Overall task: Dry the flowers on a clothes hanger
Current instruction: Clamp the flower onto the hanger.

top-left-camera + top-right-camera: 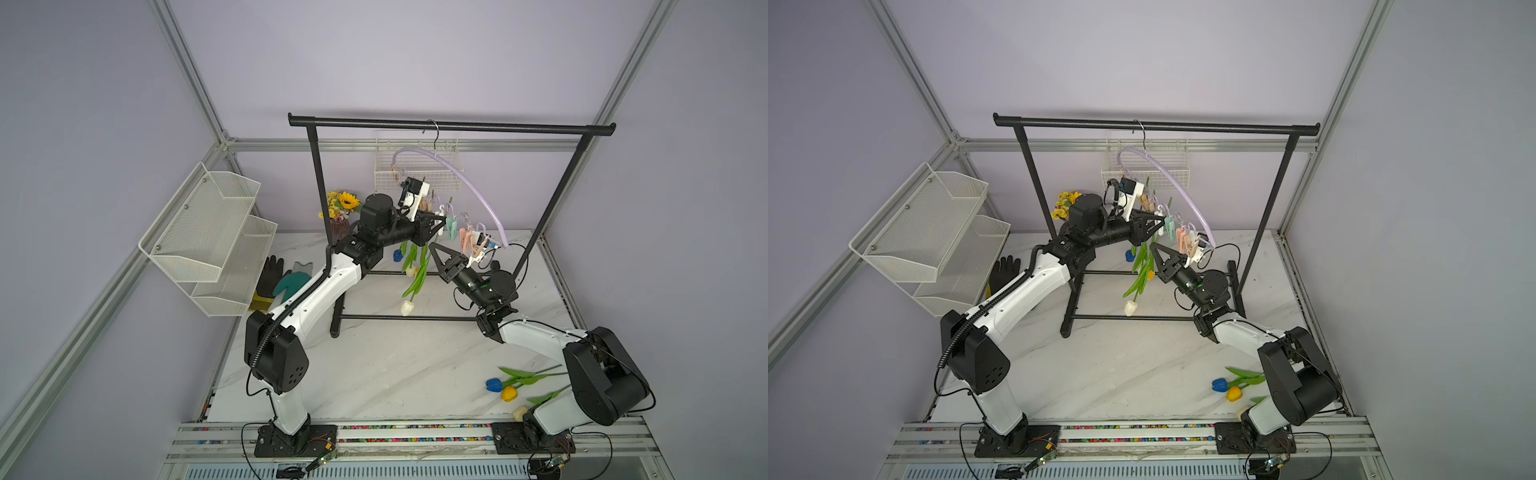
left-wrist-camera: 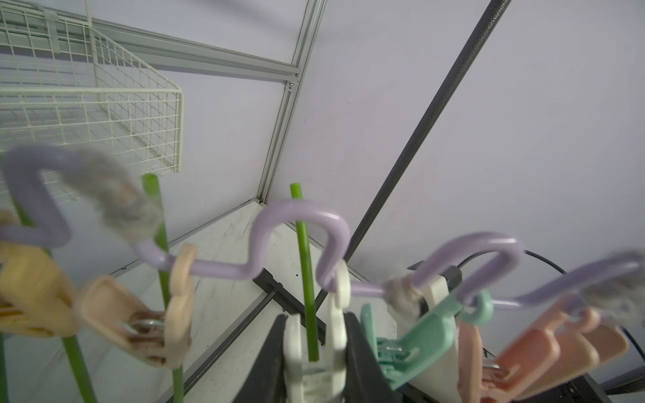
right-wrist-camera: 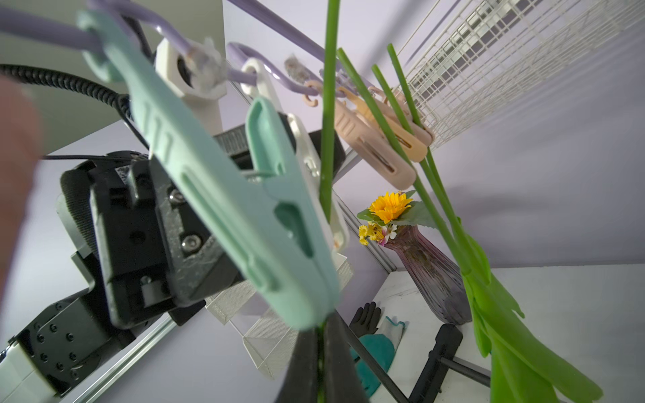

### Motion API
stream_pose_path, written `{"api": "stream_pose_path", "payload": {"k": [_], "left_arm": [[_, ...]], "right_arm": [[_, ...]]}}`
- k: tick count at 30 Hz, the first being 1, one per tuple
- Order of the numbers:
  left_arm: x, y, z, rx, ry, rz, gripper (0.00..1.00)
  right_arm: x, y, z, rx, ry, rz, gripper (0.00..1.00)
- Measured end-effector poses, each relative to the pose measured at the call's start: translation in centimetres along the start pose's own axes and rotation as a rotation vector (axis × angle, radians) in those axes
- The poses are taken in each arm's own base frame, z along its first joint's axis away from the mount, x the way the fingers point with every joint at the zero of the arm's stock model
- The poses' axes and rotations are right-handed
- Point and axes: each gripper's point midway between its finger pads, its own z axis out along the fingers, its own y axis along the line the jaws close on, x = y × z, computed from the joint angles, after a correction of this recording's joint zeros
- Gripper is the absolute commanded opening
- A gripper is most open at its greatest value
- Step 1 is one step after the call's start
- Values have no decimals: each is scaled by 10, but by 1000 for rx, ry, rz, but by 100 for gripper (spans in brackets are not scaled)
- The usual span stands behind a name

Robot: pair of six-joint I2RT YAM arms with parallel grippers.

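The lilac clothes hanger [image 1: 469, 183] hangs tilted from the black rack, its pastel pegs in a row. Several flowers [image 1: 417, 276] hang head down from the pegs. My left gripper [image 1: 439, 219] is shut on a white peg [image 2: 336, 307], squeezing its handles. A green stem [image 2: 307, 272] stands between the peg's arms. My right gripper [image 3: 320, 336] is shut on that stem [image 3: 328, 139] just below a mint peg [image 3: 223, 195]. In both top views it [image 1: 1154, 248] points up under the pegs. More flowers [image 1: 505, 384] lie on the table by the right arm's base.
The black garment rack [image 1: 449, 124] spans the back, its base bars on the table. A purple vase of sunflowers [image 3: 429, 272] stands behind the left arm. A wire basket [image 1: 415, 170] is on the back wall, mesh shelves [image 1: 208, 237] at the left, gloves [image 1: 282, 278] beneath them.
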Motion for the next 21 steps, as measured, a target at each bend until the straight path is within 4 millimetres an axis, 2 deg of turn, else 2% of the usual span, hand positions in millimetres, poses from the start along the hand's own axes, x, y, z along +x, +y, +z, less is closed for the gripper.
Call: {"api": "stream_pose_path", "payload": {"k": [7,12,18,21], "left_arm": [[-1,-1,0,8,-2,-6,7],[1,-1,1,10,-5,-6,25],[2,-1,1,18,-5,-10,39],[0,-1,1,19,-10,-8,49]], "right_arm": [[0,2,0,-10,1,12,0],[0,2,0,-9,2,16,0],[1,1,0,-5,5,17,0],[3,1,0,-1,11,19,0]]}}
